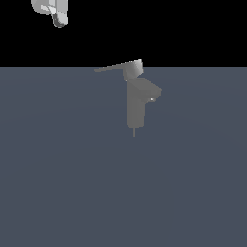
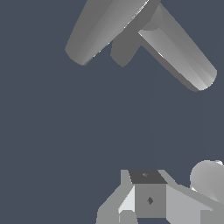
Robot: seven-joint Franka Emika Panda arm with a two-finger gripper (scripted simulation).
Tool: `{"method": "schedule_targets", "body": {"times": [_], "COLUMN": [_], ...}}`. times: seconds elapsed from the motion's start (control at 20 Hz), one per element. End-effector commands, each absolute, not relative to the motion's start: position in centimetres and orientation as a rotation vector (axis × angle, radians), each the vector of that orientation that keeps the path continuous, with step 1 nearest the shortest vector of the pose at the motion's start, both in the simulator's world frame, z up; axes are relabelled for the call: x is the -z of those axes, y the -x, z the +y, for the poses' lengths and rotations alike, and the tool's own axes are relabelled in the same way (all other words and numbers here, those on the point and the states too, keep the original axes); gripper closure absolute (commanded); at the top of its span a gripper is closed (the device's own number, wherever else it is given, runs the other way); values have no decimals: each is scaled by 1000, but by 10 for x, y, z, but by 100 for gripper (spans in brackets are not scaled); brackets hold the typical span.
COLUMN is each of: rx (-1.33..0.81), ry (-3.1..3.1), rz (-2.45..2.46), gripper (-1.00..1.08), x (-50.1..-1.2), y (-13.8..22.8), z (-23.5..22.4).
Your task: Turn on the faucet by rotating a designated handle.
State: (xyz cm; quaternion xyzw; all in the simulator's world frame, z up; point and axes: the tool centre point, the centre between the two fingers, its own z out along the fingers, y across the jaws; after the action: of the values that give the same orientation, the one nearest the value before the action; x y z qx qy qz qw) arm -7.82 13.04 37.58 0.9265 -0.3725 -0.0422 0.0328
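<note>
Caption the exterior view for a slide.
Gripper hangs high, apart from the grey faucet, its handle untouched.

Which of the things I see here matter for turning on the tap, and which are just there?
For the job:
- faucet
- its handle, the long lever on top
- the robot's hand, up high, away from the faucet

Just there:
- the bare grey floor; nothing else lies about

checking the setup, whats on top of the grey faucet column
On top of the matte grey blocky faucet column sits a lighter grey cap with a long thin flat handle pointing toward the exterior view's left. The joint under the cap is covered. The white gripper hangs well apart.
</note>
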Motion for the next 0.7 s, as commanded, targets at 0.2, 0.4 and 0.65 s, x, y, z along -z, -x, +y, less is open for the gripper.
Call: {"method": "schedule_targets", "body": {"times": [0.2, 0.4, 0.65], "rx": [144, 153, 164], "ry": [-2751, -2679, -2572], "rz": [-1334, -1452, -1605], "gripper": [108, 108, 108], "x": [-355, -341, -322], "y": [41, 17, -15], "z": [134, 133, 128]}}
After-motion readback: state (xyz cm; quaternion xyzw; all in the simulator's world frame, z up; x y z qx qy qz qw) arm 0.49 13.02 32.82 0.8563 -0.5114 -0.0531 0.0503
